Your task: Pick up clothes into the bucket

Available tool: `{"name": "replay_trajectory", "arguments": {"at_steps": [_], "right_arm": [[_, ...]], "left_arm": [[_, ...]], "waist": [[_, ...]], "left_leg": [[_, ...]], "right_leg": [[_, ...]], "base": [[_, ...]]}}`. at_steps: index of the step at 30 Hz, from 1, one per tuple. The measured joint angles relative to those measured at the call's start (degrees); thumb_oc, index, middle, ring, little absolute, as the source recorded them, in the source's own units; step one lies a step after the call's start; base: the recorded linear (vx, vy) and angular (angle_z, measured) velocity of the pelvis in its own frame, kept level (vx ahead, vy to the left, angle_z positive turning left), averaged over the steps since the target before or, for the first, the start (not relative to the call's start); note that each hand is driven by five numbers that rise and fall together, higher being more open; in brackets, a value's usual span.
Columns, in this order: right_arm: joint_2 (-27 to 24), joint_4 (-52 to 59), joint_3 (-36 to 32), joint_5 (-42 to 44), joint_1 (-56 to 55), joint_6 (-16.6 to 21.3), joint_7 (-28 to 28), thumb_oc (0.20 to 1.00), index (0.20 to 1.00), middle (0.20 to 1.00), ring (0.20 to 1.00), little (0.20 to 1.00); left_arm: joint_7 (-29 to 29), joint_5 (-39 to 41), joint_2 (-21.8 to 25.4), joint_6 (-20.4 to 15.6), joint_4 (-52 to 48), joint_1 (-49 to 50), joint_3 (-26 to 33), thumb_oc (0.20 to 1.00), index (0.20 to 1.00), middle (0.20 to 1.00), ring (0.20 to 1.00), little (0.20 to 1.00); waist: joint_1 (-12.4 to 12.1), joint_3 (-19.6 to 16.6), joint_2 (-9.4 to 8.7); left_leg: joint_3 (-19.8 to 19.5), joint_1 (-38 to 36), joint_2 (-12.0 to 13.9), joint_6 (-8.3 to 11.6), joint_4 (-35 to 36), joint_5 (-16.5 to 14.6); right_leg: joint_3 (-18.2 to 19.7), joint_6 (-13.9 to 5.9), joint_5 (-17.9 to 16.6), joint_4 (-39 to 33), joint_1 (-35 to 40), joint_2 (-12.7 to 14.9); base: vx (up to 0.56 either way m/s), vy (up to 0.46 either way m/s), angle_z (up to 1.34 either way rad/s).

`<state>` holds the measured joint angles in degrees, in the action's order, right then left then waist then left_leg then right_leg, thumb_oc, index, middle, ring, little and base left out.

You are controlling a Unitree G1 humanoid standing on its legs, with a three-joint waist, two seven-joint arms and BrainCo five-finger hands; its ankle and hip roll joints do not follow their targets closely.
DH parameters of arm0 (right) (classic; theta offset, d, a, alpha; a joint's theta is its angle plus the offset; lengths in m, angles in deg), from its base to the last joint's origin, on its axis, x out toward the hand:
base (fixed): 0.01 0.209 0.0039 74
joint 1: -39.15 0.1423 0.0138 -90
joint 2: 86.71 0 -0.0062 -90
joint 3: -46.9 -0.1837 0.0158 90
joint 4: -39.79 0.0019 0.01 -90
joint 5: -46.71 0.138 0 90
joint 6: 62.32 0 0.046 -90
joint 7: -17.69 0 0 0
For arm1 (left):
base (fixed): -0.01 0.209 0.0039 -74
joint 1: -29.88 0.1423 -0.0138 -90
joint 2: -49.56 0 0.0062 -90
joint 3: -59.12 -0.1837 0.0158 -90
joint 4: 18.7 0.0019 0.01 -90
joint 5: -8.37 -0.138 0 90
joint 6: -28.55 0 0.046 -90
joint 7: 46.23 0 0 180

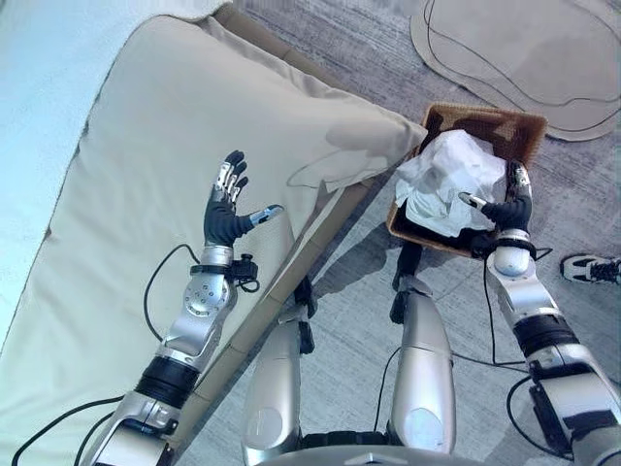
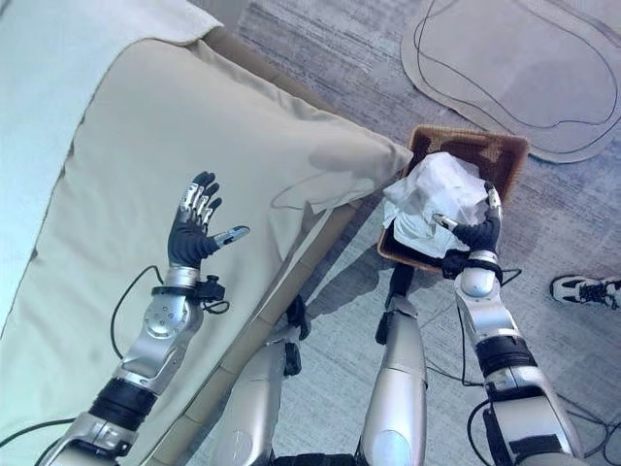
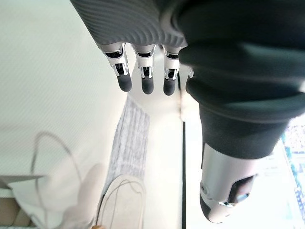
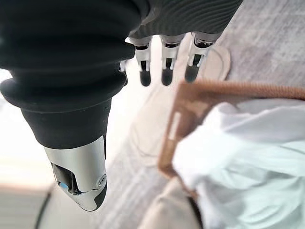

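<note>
Clothes (image 1: pixel 444 180), a heap of white cloth, lie bundled in the brown woven basket (image 1: pixel 505 123) that serves as the bucket; the heap fills most of it and rises above its rim, leaving the dark inside bare at the far corner and along the near edge. The basket stands on the grey carpet (image 1: pixel 369 49), just off the corner of the bed, at about two o'clock from where I stand.

My right hand (image 1: pixel 508 206) hovers at the basket's near right edge, at the four o'clock side of the heap. Its fingers are straight and spread, the thumb pointing toward the cloth, and it grips nothing. In my right wrist view the fingertips (image 4: pixel 166 76) stretch out over the carpet past the basket's rim (image 4: pixel 169 138), with the white cloth beside them.

My left hand (image 1: pixel 227 209) is raised over the bed at ten o'clock, well apart from the basket, palm open, fingers extended and thumb out to the side, holding nothing. Under it spreads the beige cushion (image 1: pixel 184 146), which covers the bed out to its corner near the basket, with a pale sheet (image 1: pixel 49 68) along its far side.

Beyond the basket, at one o'clock, a flat beige mat (image 1: pixel 524 49) with curved outlines lies on the carpet. At three o'clock, a person's white sneaker (image 1: pixel 590 268) shows at the edge.
</note>
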<state>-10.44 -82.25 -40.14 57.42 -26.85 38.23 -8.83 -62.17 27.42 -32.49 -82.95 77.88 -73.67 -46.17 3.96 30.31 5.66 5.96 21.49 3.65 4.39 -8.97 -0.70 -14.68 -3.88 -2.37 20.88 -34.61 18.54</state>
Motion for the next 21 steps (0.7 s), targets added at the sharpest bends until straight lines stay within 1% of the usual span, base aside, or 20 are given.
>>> {"name": "replay_trajectory", "arguments": {"at_steps": [4, 7, 8, 11, 12, 15, 16, 17, 19, 21], "right_arm": [[0.88, 2.47, -0.43, 0.38, -1.83, 0.98, 0.31, 1.000, 1.000, 1.000, 1.000, 1.000], [2.15, 4.95, -2.00, 1.27, -3.47, 1.45, 0.67, 1.000, 1.000, 1.000, 1.000, 1.000], [2.81, 7.67, -2.57, 1.23, -5.37, 1.74, 0.98, 1.000, 1.000, 1.000, 1.000, 1.000], [4.41, 10.41, -3.08, 1.18, -7.81, 2.28, 0.99, 1.000, 1.000, 1.000, 1.000, 1.000], [5.26, 11.36, -3.18, 1.18, -9.08, 2.85, 1.15, 1.000, 1.000, 1.000, 1.000, 1.000], [6.99, 14.58, -4.42, 1.17, -11.53, 3.44, 1.98, 1.000, 1.000, 1.000, 1.000, 1.000], [7.59, 14.95, -4.58, 1.22, -12.50, 3.91, 2.86, 1.000, 1.000, 1.000, 1.000, 1.000], [7.91, 15.16, -4.58, 1.31, -12.82, 4.11, 3.17, 1.000, 1.000, 1.000, 1.000, 1.000], [9.55, 15.76, -4.19, 1.85, -14.92, 4.97, 5.13, 1.000, 1.000, 1.000, 1.000, 1.000], [10.09, 15.78, -3.31, 2.32, -16.48, 5.02, 6.56, 1.000, 1.000, 1.000, 1.000, 1.000]], "left_arm": [[0.54, -0.03, 0.06, 0.00, 0.14, 2.31, 1.33, 1.000, 1.000, 1.000, 1.000, 1.000], [1.50, -0.01, -0.49, 0.09, 0.22, 3.64, 2.14, 1.000, 1.000, 1.000, 1.000, 1.000], [1.96, 0.04, -0.99, 0.12, 0.23, 4.58, 3.22, 1.000, 1.000, 1.000, 1.000, 1.000], [2.52, 0.36, -1.12, 0.16, 0.29, 5.81, 3.70, 1.000, 1.000, 1.000, 1.000, 1.000], [2.96, 0.31, -1.32, 0.18, 0.54, 6.70, 3.72, 1.000, 1.000, 1.000, 1.000, 1.000], [3.53, 0.22, -1.67, 0.21, 0.56, 7.76, 3.94, 1.000, 1.000, 1.000, 1.000, 1.000], [3.90, -0.04, -1.90, 0.22, 0.59, 8.69, 4.48, 1.000, 1.000, 1.000, 1.000, 1.000], [4.03, -0.18, -2.17, 0.22, 0.64, 8.82, 4.79, 1.000, 1.000, 1.000, 1.000, 1.000], [4.45, -0.23, -2.71, 0.25, 0.85, 10.40, 5.40, 1.000, 1.000, 1.000, 1.000, 1.000], [4.79, -0.27, -2.75, 0.27, 1.23, 11.52, 5.64, 1.000, 1.000, 1.000, 1.000, 1.000]], "waist": [[-0.16, -0.33, -0.38], [-0.19, -0.47, -0.48], [-0.10, -1.16, -0.54], [-0.23, -2.85, -1.16], [-0.25, -5.01, -1.44], [-0.21, -6.42, -1.79], [-0.32, -8.13, -1.98], [-0.22, -8.46, -2.00], [-0.30, -11.00, -2.59], [-0.54, -12.22, -3.04]], "left_leg": [[-0.27, -3.84, 0.25, -0.08, 2.92, 0.88], [-0.76, -7.02, 0.64, 0.26, 5.43, 1.98], [-1.34, -8.06, 0.91, 0.27, 6.43, 2.42], [-1.61, -10.14, 1.42, 0.45, 7.52, 2.57], [-1.90, -10.38, 1.50, 0.45, 7.90, 2.57], [-2.27, -13.14, 1.51, 0.47, 8.51, 2.56], [-2.47, -13.75, 1.53, 0.50, 8.89, 2.54], [-2.61, -14.32, 1.58, 0.50, 9.15, 2.55], [-2.68, -16.15, 1.90, 0.50, 9.98, 2.54], [-2.55, -18.11, 2.17, 0.50, 10.85, 2.54]], "right_leg": [[-0.87, -0.32, -0.21, -2.25, 3.95, -0.53], [-2.21, -0.99, -0.80, -4.51, 7.65, -1.37], [-3.09, -1.23, -1.08, -5.72, 9.26, -1.51], [-3.99, -1.25, -1.39, -7.53, 12.02, -2.28], [-4.64, -1.38, -1.49, -8.33, 12.82, -2.38], [-5.34, -1.54, -1.57, -9.51, 16.25, -2.47], [-5.79, -1.73, -1.72, -10.59, 17.38, -2.67], [-6.06, -2.02, -1.92, -11.21, 18.23, -2.85], [-6.38, -2.48, -2.63, -13.67, 20.82, -3.57], [-6.57, -2.87, -3.50, -16.15, 23.46, -4.45]], "base": [[0.05, -0.028, 0.05], [0.09, -0.042, 0.10], [0.04, -0.009, 0.14], [0.07, -0.002, 0.09], [0.08, 0.009, 0.09], [0.08, 0.026, 0.11], [0.06, 0.026, 0.07], [0.04, 0.027, 0.07], [0.04, 0.028, 0.00], [0.04, 0.016, -0.03]]}}
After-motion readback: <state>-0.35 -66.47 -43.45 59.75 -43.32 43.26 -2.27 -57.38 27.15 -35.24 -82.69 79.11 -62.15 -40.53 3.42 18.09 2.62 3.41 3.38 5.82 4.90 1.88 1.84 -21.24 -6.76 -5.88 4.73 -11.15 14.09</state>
